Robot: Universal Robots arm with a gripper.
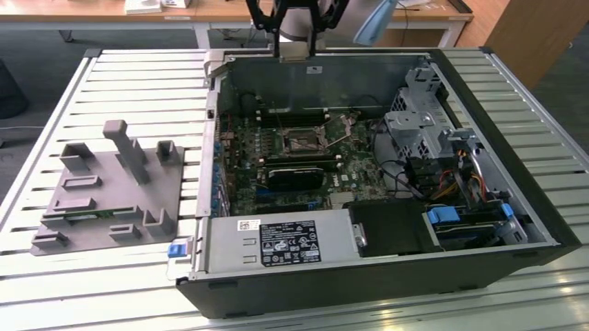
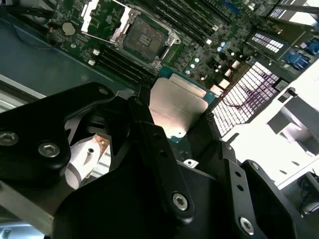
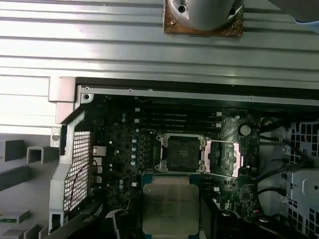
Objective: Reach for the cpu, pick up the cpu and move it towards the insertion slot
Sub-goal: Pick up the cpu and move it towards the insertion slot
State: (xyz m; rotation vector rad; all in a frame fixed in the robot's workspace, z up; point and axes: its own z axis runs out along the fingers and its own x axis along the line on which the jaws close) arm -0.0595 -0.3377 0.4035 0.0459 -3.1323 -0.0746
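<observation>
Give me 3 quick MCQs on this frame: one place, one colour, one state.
1. Where is the cpu?
A. seated in the slot
B. in the gripper, above the board
C. on the grey fixture outside the case

2. What colour is the cpu's top?
A. silvery
B. black
C. red

3. What state is the slot in?
A. open and empty
B. covered by a heatsink
C. holding a chip

Answers:
1 B: both wrist views show the cpu between the fingers of the gripper, short of the slot.
2 A: its flat top reads as pale metal in both wrist views.
3 A: the frame is swung aside and the dark centre is bare in the first wrist view.
</observation>
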